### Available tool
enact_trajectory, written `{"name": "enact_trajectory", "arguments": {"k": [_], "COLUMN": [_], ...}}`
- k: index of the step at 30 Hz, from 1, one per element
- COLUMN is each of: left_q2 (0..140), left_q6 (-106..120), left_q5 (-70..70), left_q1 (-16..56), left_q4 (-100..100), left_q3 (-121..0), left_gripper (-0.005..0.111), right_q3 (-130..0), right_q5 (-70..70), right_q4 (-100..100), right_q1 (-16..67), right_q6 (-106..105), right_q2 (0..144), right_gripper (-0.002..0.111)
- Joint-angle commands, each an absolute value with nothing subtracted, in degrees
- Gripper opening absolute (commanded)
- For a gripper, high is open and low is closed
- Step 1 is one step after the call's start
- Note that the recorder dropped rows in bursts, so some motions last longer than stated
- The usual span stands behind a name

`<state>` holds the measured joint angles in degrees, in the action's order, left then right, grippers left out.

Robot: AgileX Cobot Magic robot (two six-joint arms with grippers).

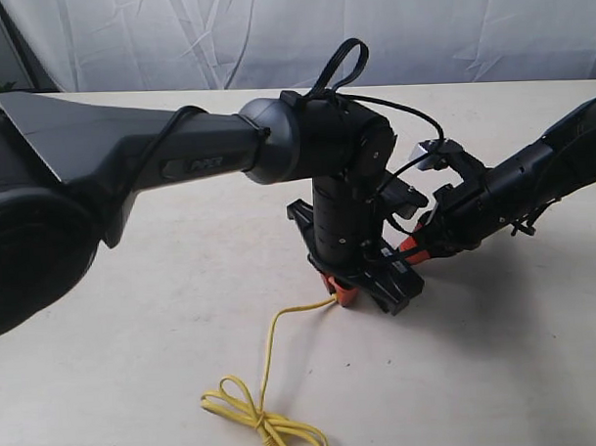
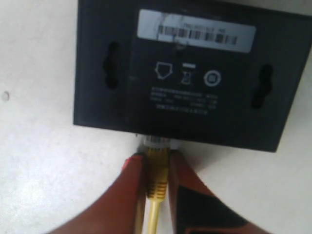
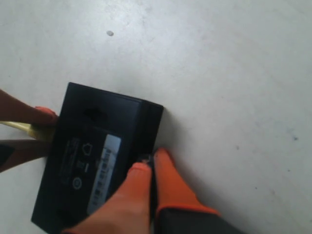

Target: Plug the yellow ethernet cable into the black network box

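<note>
1. Reaching over one pale desk (image 1: 137, 366), two black arms fill the exterior view. The left arm (image 1: 178, 149) carries one small pale logo, reading PIPER. One yellow ethernet cable (image 1: 269, 361) runs from a knotted coil at bottom centre up to the left jaws at mid-frame, whose orange fingers (image 1: 340, 290) hold it. The right jaws enter from the right, and their state is unclear here.
2. In the left wrist view, one black network box (image 2: 122, 78) lies on the desk. It bears one white barcode label (image 2: 195, 30), three white symbols (a house-like outline, a crossed-out bin, a ringed mark), blurred fine print and two keyhole slots. The left jaws clamp the cable's yellow boot (image 2: 157, 170), and its clear plug (image 2: 156, 142) meets the box's edge.
3. In the right wrist view, the right jaws stand closed, with orange fingers (image 3: 170, 185) touching the box's (image 3: 83, 146) end. Whether they pinch it cannot be told. The cable (image 3: 29, 129) meets the opposite side.
</note>
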<state>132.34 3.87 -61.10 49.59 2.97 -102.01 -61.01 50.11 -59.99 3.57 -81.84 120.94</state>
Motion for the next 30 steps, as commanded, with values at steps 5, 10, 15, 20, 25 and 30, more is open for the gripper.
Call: {"name": "enact_trajectory", "arguments": {"k": [5, 10, 15, 20, 25, 30], "left_q2": [132.08, 131.7, 131.7, 131.7, 131.33, 130.69], "left_q6": [3.4, 3.4, 3.77, 3.77, 3.77, 3.77], "left_q5": [-59.75, -59.99, -61.03, -61.82, -61.93, -61.26], "left_q1": [49.81, 49.81, 49.81, 49.81, 49.81, 49.81], "left_q4": [2.68, 2.68, 2.68, 1.64, 1.61, 1.61], "left_q3": [-102.24, -102.24, -102.24, -102.24, -102.34, -102.34], "left_gripper": [0.0, 0.0, 0.0, 0.0, 0.0, 0.0], "right_q3": [-61.02, -61.02, -61.02, -61.02, -61.02, -61.02], "right_q5": [51.12, 51.12, 51.01, 50.89, 50.78, 50.66], "right_q4": [-59.27, -59.14, -59.01, -59.01, -59.01, -59.01], "right_q1": [3.47, 3.47, 3.47, 3.47, 3.47, 3.47], "right_q6": [-82.35, -82.35, -82.35, -82.35, -82.35, -82.35], "right_q2": [120.95, 120.95, 120.95, 120.95, 120.95, 120.95], "right_gripper": [-0.001, -0.001, -0.001, -0.001, -0.001, -0.001]}}
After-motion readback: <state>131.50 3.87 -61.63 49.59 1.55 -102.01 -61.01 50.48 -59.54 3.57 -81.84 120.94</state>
